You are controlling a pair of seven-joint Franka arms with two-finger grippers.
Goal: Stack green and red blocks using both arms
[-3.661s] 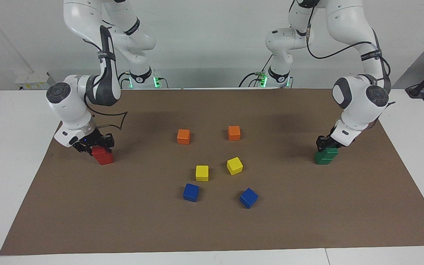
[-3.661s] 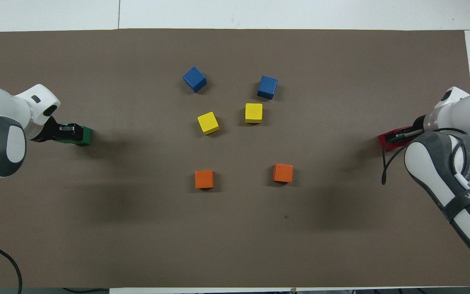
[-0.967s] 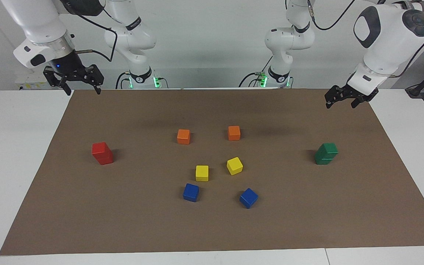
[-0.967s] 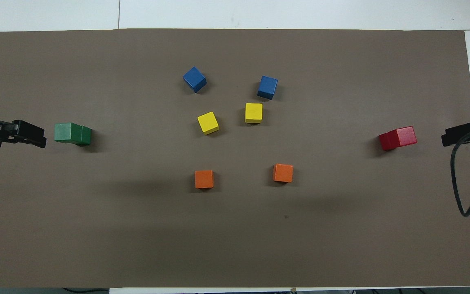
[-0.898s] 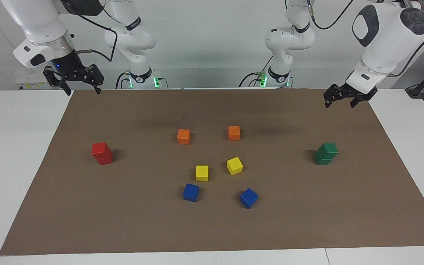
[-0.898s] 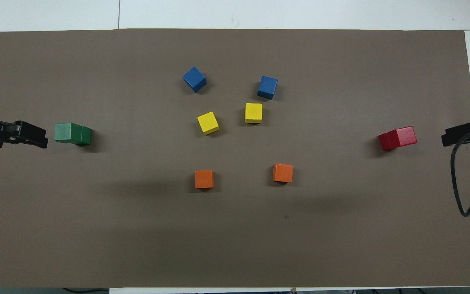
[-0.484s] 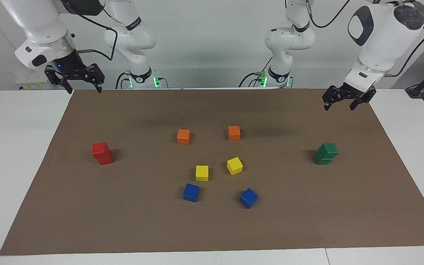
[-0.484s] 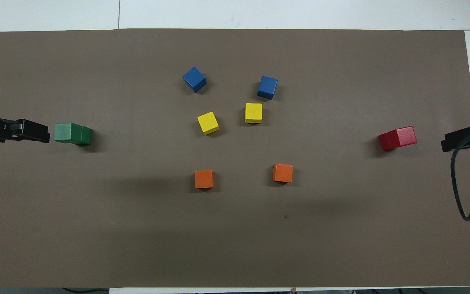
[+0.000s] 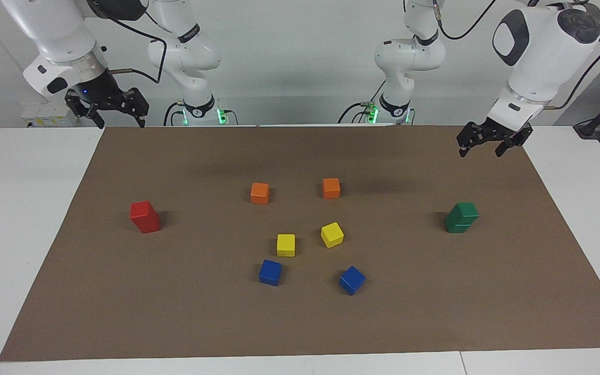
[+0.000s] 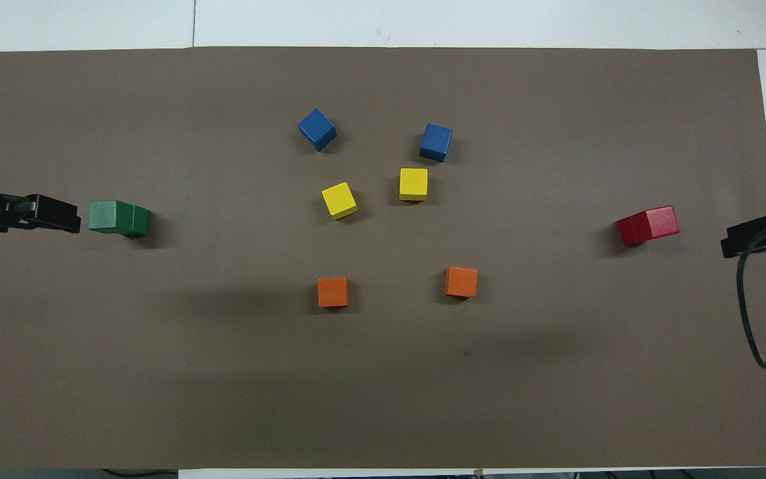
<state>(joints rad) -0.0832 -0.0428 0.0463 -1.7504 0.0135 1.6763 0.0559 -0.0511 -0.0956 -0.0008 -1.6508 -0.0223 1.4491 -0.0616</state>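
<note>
Both stacks built, both grippers raised and empty.
The left gripper (image 9: 479, 146) has its fingers spread, grasping nothing, up over the brown mat's (image 9: 300, 323) edge at the left arm's end; the right gripper (image 9: 119, 118) hangs likewise released over the mat's edge at the right arm's end. The green stack (image 9: 461, 217) and red stack (image 9: 145, 216), two cubes each, stand at those ends. Between them lie two orange cubes (image 9: 260, 193), two yellow cubes (image 9: 286, 245) and two blue cubes (image 9: 270, 272), well apart from both stacks.

Left hand (image 9: 479, 146), right hand (image 9: 118, 117) raised, spread
</note>
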